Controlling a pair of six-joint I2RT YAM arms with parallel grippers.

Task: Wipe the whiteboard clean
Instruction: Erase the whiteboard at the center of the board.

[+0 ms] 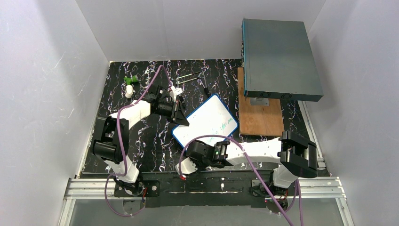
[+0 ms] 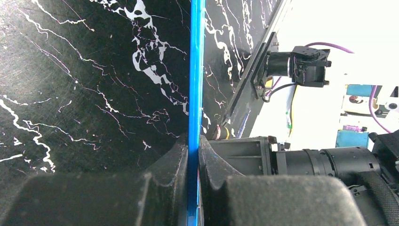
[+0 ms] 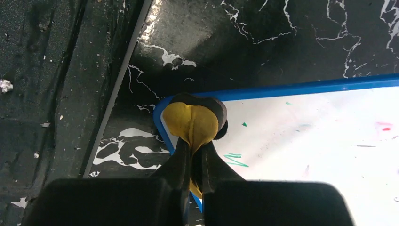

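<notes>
The whiteboard point(image 1: 207, 120), white with a blue rounded frame, lies tilted on the black marbled table. Green writing remains near its front right. My left gripper point(image 1: 181, 117) is shut on the board's blue frame edge point(image 2: 194, 94) at its left corner. My right gripper point(image 1: 184, 169) is shut on a yellow eraser pad with a dark underside point(image 3: 195, 122), pressed at the board's near corner point(image 3: 162, 110). Green marks point(image 3: 235, 159) and faint red smudges point(image 3: 383, 126) show on the white surface.
A large grey-teal box point(image 1: 280, 59) stands on a wooden board point(image 1: 261, 117) at the back right. A green and white object point(image 1: 130, 84) and thin metal rods point(image 1: 190, 77) lie at the back of the table. White walls enclose the table.
</notes>
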